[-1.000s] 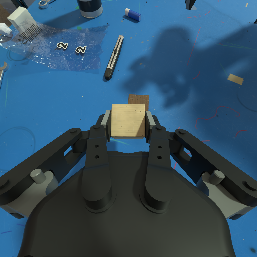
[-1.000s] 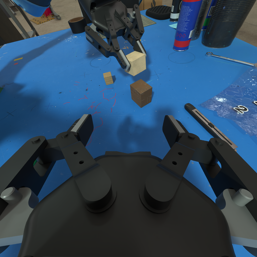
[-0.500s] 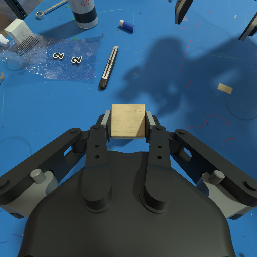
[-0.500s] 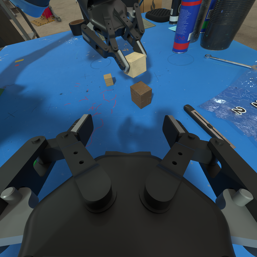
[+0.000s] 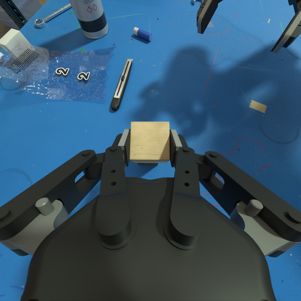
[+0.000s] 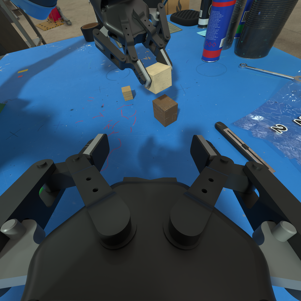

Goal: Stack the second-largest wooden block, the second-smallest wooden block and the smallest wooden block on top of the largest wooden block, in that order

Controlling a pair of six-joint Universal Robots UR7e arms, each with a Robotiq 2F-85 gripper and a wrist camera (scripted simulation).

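Left gripper [image 5: 149, 143] pinching a pale wooden cube [image 5: 149, 141] between both grey pads, held clear of the blue table [image 5: 48, 130]; seen from the right wrist view, left gripper [image 6: 156, 76] carrying that pale cube [image 6: 160, 78] tilted, one corner pointing down, hanging just above and slightly behind the dark brown wooden block [image 6: 165, 110], not touching it. Dark brown block standing upright on the table [image 6: 48, 97], long axis vertical, one vertical edge facing the right wrist camera; in the left wrist view only a thin brown sliver [image 5: 147, 163] of it peeking out under the pale cube. Small light wooden block [image 6: 127, 93] sitting upright on the table near the brown block, to its left, apart from it and from the held cube. No long axis discernible on the pale cube, sides looking about equal. Right gripper [image 6: 149, 149] hovering above bare table with jaws spread wide, nothing between them; its two fingertips [image 5: 203, 17] also showing at the top edge of the left wrist view. Utility knife [image 6: 241, 145] lying flat to the right of the brown block, long axis running diagonally, well apart from it; same knife [image 5: 122, 84] beside a crinkled clear plastic sheet [image 5: 73, 81]. Spray can [image 6: 215, 31] standing upright at the far side, spanner [image 6: 267, 72] lying flat near it. Small blue and white capped tube [image 5: 142, 33] lying on its side beyond the knife.
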